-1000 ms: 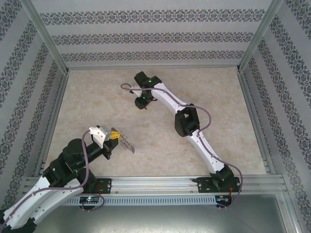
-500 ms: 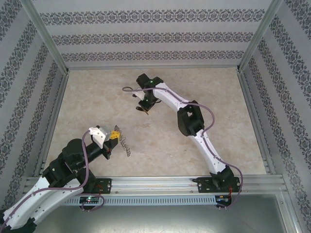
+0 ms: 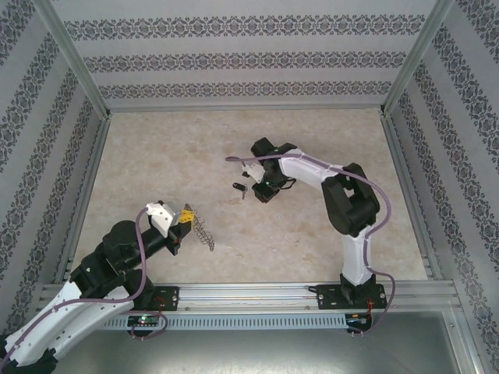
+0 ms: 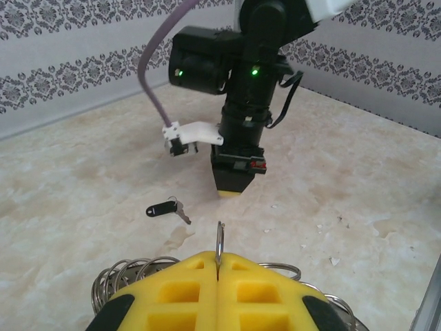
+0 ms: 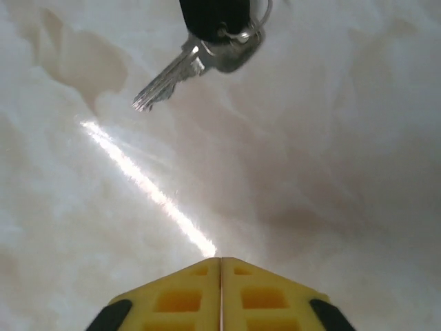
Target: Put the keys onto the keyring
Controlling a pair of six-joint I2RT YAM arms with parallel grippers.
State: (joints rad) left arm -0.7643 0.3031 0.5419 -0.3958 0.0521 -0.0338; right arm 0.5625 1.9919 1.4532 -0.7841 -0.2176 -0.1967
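black key (image 5: 207,38) lies just before the closed right claw (image 5: 220,262); left claw (image 4: 217,256) grips keyring (image 3: 203,232).

The right arm (image 3: 355,204) folded up, drawing the right gripper (image 3: 263,193) back from the far middle of the table (image 3: 156,156) toward the near right. The key (image 3: 240,187) shifted along with it and lay flat just beside the closed fingertips, apart from them.
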